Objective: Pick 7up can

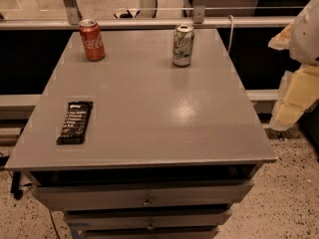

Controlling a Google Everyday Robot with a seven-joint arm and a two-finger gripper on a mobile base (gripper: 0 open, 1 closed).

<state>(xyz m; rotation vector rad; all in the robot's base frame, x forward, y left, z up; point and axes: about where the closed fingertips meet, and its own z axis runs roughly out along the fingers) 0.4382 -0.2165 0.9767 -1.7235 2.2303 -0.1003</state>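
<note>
The 7up can (pixel 183 45) stands upright near the far right of the grey table top (pixel 149 108); it is silvery-white and green with a silver top. My gripper (pixel 295 97) is at the right edge of the view, a pale white and yellowish shape held off the table's right side. It is well to the right of the can and nearer to me, and it touches nothing.
A red Coca-Cola can (pixel 92 40) stands upright at the far left of the table. A dark snack bar (pixel 75 122) lies flat near the front left. Drawers (pixel 147 197) are below the front edge. A rail (pixel 149 23) runs behind the table.
</note>
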